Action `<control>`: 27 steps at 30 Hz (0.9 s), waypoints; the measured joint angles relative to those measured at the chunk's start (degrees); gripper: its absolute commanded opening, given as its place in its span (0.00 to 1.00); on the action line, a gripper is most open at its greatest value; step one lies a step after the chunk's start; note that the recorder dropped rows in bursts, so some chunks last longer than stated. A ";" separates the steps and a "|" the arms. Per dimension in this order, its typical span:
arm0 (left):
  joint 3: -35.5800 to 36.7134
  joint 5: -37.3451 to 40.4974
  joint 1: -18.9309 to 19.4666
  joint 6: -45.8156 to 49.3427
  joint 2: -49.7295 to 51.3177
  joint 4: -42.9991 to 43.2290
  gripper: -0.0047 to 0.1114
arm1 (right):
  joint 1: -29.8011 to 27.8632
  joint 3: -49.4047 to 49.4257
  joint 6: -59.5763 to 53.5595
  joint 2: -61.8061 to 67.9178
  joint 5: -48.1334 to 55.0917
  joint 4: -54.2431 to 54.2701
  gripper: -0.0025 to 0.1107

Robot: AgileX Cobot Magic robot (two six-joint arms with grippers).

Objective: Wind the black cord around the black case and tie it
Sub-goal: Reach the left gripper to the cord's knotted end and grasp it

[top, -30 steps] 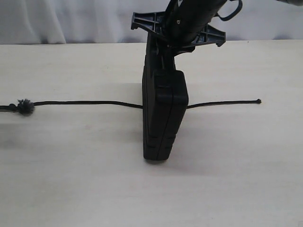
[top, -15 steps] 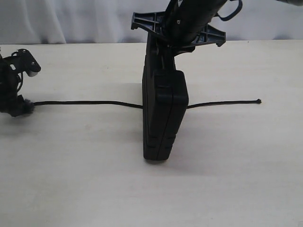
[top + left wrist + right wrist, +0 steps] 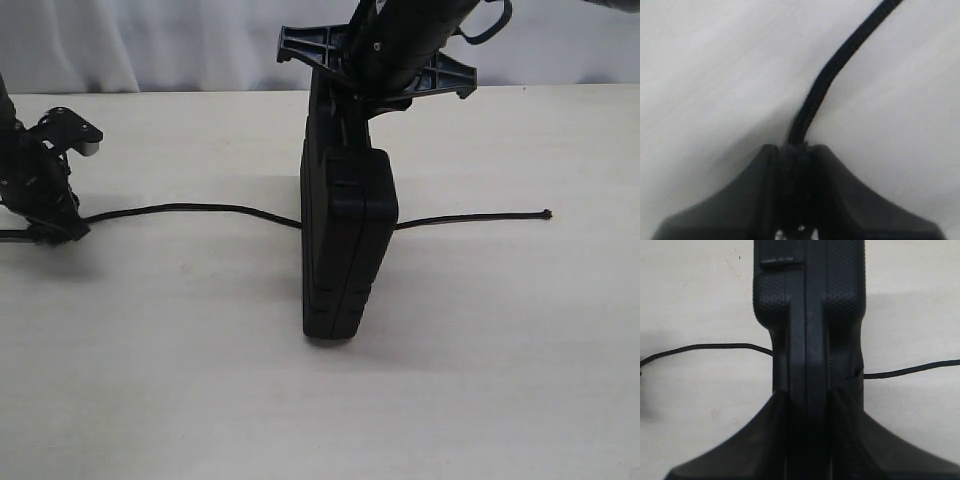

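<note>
1. Since 1 second ago the left gripper [image 3: 52, 225] has come in at the left edge of the table [image 3: 500, 380] and settled over the frayed end of the black cord [image 3: 200, 210]. The cord's left run lay flat before and now bows slightly toward the far edge.
2. In the left wrist view its jaws are pinched together on the cord [image 3: 840, 60], which comes straight out from between the fingertips. The frayed knot itself is hidden by the claw.
3. The right gripper [image 3: 807, 400] is clamped from above on the far end of the black case [image 3: 345, 240], which stands upright on a narrow edge at the table's middle.
4. The cord meets the case on both sides (it probably passes beneath, though the contact is hidden). Its small knotted tip [image 3: 545, 213] lies free toward the right edge.
5. For the wrap, raise the pinched end just clear of the table and carry it over the case. Keep light, steady tension so the cord hugs the case at mid-length and does not slip toward the near end.
6. Pull gently, since a hard tug would likely draw the short right run through and leave too little to tie.
7. Any sideways load could twist the case in the right jaws, so that clamp should hold firm and the case should stay vertical.
</note>
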 measured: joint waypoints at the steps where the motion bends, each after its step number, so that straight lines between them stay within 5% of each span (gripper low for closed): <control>1: 0.00 0.42 0.00 -0.60 0.00 -1.37 0.07 | 0.00 0.00 0.00 0.00 0.00 0.00 0.06; 6: -0.60 4.49 0.00 -3.26 0.43 -15.06 0.06 | 0.00 0.00 0.00 0.00 0.00 0.00 0.06; 12: -2.49 7.28 0.00 -5.10 0.80 -40.93 0.35 | 0.10 0.00 0.00 0.00 0.00 0.00 0.06; 17: -2.49 8.03 0.00 -7.00 0.80 -52.03 0.50 | 0.10 0.00 0.00 0.00 0.00 0.00 0.06; 22: -2.96 9.94 0.00 -3.04 0.80 -52.44 0.50 | 0.10 0.00 0.00 0.00 0.00 0.00 0.06; 27: -5.87 13.20 0.00 -3.92 0.15 -36.82 0.50 | 0.10 0.00 0.00 0.00 -0.04 0.00 0.06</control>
